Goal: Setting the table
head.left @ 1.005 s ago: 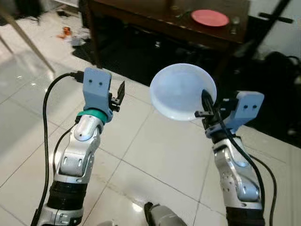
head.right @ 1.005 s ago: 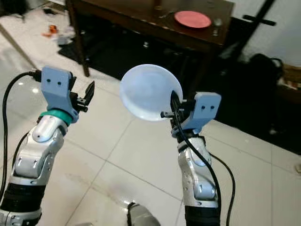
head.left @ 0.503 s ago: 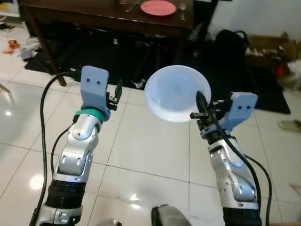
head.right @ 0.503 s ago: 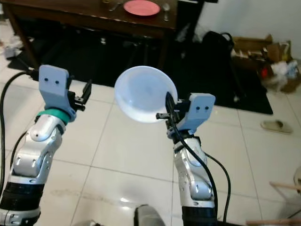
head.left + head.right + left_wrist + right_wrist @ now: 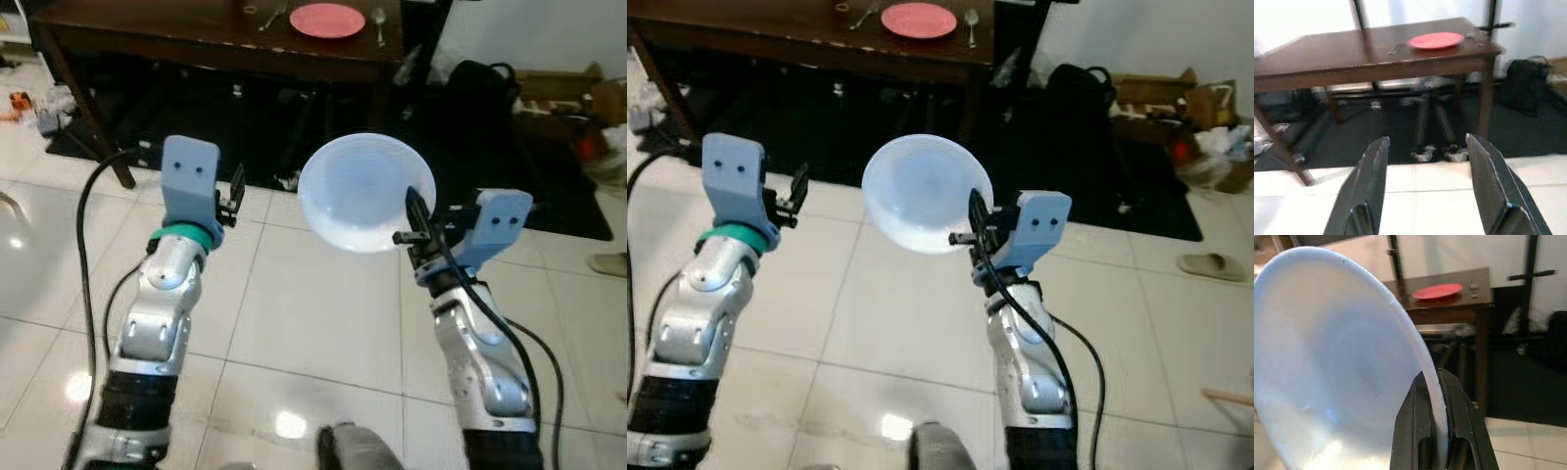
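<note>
while the right gripper pinches the rim of a pale blue bowl held up on edge, the left gripper hangs beside it, fingers spread and empty; ahead of both, a red plate lies on the dark table.

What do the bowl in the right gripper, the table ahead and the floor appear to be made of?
Bowl, clamped at its rim by the right gripper: probably plastic, pale bluish white, slightly translucent, thin-walled, soft sheen.
Table: looks like dark brown wood, smooth top with a dull sheen.
Floor: glossy white tiles with visible grout lines and bright light reflections; ceramic or similar.
</note>
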Controlling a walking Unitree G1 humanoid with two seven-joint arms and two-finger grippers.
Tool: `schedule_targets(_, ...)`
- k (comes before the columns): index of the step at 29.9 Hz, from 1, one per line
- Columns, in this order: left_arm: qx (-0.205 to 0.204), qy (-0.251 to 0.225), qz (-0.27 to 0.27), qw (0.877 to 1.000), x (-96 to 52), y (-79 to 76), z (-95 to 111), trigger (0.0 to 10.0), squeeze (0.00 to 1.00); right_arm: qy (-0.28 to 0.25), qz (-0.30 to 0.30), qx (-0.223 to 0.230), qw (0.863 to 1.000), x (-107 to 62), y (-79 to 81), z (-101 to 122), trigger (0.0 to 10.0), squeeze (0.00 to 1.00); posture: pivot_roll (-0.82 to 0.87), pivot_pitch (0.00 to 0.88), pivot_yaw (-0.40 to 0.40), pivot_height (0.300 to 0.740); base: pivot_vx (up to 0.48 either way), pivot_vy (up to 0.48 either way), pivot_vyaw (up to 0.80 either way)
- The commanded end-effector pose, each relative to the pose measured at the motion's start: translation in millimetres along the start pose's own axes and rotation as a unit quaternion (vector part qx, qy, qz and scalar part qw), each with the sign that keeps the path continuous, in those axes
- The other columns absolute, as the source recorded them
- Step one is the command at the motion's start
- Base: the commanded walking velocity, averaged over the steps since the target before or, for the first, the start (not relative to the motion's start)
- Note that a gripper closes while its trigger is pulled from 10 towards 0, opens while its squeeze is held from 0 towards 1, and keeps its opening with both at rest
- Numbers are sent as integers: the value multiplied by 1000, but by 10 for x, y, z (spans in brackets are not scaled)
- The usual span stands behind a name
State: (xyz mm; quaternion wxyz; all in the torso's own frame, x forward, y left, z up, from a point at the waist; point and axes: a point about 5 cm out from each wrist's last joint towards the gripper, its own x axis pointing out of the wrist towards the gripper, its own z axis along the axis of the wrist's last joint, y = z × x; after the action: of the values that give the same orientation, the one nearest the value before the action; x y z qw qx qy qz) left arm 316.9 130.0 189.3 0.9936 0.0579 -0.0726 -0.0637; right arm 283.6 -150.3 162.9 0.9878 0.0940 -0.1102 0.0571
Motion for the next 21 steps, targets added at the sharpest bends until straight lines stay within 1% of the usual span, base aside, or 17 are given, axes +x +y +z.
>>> schedule_targets(1,10,9,10,1000,-22,66,-41,10000,0,-5,3,3,1000,4,30,16,10000,0,-16,0,34,740,480,0,0)
schedule_targets(9,10,8,8,1000,-18,52,-43,10000,0,-2,-1,7,1000,8,26,8,10000,0,-15,0,33,740,480,0,-800)
schedule_targets(11,10,8,8,1000,-18,53,-46,10000,0,-2,-3,5,1000,14,23,6,10000,0,-14,0,33,740,480,0,-544)
schedule_targets(17,10,7,8,1000,-15,52,-40,10000,0,-4,-7,-3,1000,37,19,20,10000,0,-12,0,33,740,480,0,0)
schedule_targets(19,12,4,8,1000,-11,54,-27,10000,0,-14,-1,-22,1000,78,37,71,10000,0,-12,0,34,740,480,0,0)
schedule_targets(21,12,4,8,1000,-11,54,-27,10000,0,-14,-1,-22,1000,78,37,71,10000,0,-12,0,34,740,480,0,0)
